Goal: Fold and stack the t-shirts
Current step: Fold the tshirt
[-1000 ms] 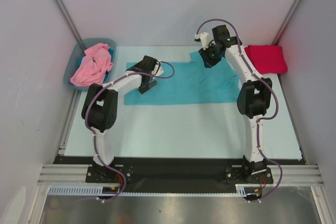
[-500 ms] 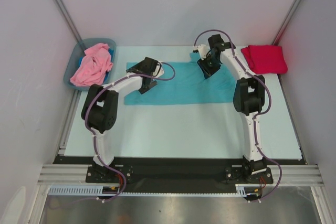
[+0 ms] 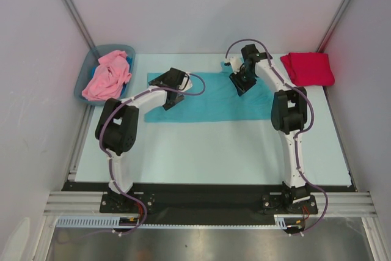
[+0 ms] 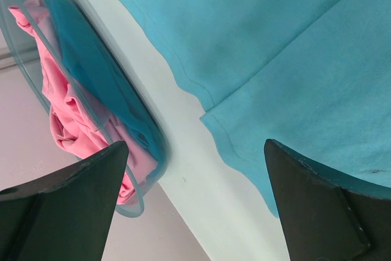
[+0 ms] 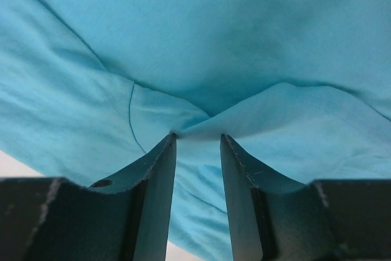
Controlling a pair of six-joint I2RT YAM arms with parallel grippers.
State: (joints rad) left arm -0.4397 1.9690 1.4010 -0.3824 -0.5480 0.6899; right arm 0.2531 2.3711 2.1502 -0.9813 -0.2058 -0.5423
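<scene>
Bin (image 3: 113, 47) in the far left corner holds a crumpled pink shirt (image 3: 107, 76), heaped about level with the rim. The left wrist view shows a blue cloth in the bin too, with pink folds (image 4: 67, 120) bunched against it, and I can't tell whether anything lies under them. The teal shirt (image 3: 208, 99) lies flat across the far half of the table (image 3: 214, 145). Near its left side one hemmed edge sits on top of another layer (clearest from the left wrist). The left gripper (image 3: 170, 99) hangs over that side with its fingers wide apart, gripping nothing. The right gripper (image 3: 239, 87) is down on the shirt's right part, and its own arm hides the contact from above. Its wrist view shows the fingers (image 5: 156, 175) part open, a puckered ridge of teal cloth (image 5: 244, 41) at the tips. A folded red shirt (image 3: 308, 68) rests in the far right corner, beyond the right arm.
</scene>
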